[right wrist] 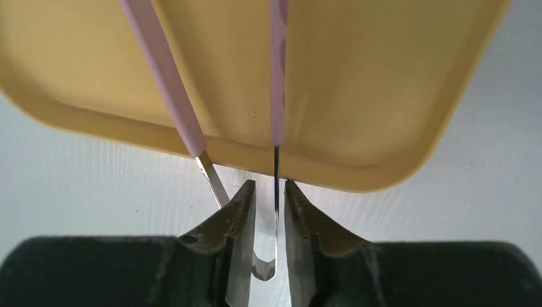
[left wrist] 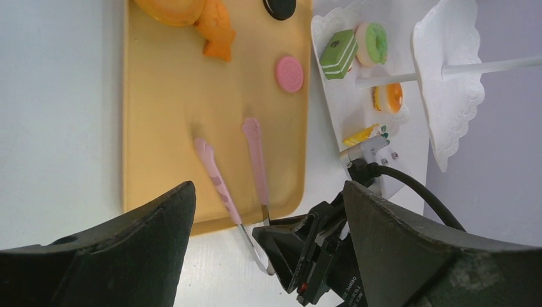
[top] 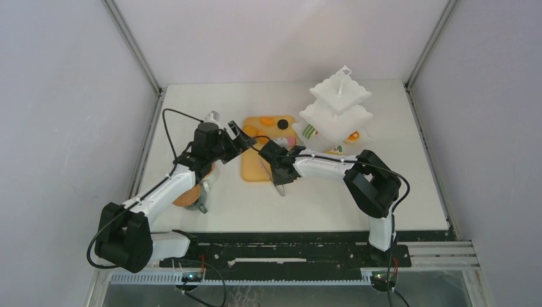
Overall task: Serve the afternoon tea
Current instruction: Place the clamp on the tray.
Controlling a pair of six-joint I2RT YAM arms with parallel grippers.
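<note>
We see yellow plastic tray (left wrist: 160,128) holding thin pink tongs (left wrist: 213,169), pink round cookie (left wrist: 289,73) | left gripper (left wrist: 268,192) spread | right gripper (right wrist: 270,192) parted around tongs

I work in a lab test cell: my white desk (top: 307,211) is boxed in by plain grey panels (top: 64,96) on metal struts (top: 131,45), my left arm (top: 163,188) and right arm (top: 326,165) are bolted to a black rail (top: 287,246) with cables (top: 165,128) trailing, and the pastries (left wrist: 291,73) are toys.

The board (left wrist: 166,128) is tan-yellow, the tongs (left wrist: 215,176) pale pink, with a pink round (left wrist: 289,73), black round (left wrist: 279,6) and white stand (left wrist: 447,83).
</note>
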